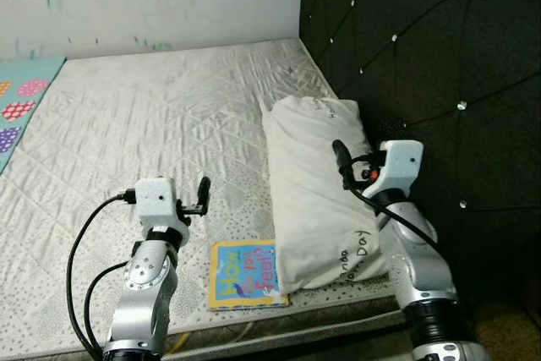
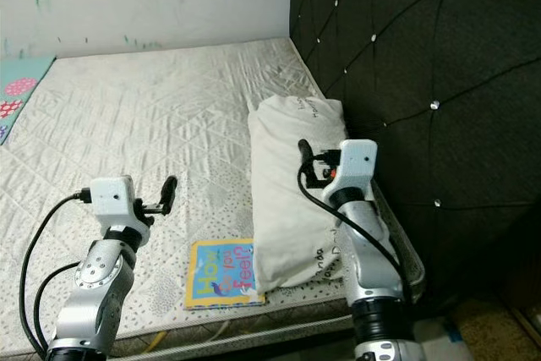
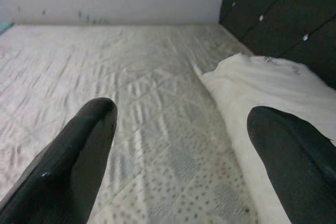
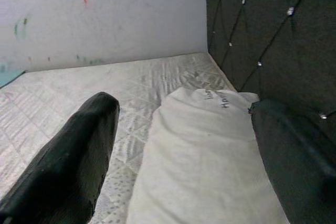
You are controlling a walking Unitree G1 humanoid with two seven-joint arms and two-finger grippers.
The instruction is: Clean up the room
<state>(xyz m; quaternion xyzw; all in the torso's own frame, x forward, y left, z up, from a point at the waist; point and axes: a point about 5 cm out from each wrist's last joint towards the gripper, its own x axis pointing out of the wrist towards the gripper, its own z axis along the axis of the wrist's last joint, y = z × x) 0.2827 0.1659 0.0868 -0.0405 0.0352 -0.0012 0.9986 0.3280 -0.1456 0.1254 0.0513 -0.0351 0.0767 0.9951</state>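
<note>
Pillow [image 1: 317, 188] lies lengthwise along the black tufted headboard [image 1: 423, 57] on the bare mattress [image 1: 144, 124]. Beside it, near the mattress edge, lies a children's book [image 1: 245, 274]. Left gripper [image 3: 181, 150] and right gripper [image 4: 184, 150] hover with fingers apart; the head views show the book.

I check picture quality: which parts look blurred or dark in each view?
Left wrist view: left tool's fingers soft, pillow normally exposed. Right wrist view: right tool's fingers out of focus. Left eye view: headboard dark, book sharp.

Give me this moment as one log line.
left gripper: open, above mattress | right gripper: open, above pillow | book: flat, near mattress edge, beside pillow | nothing held
</note>
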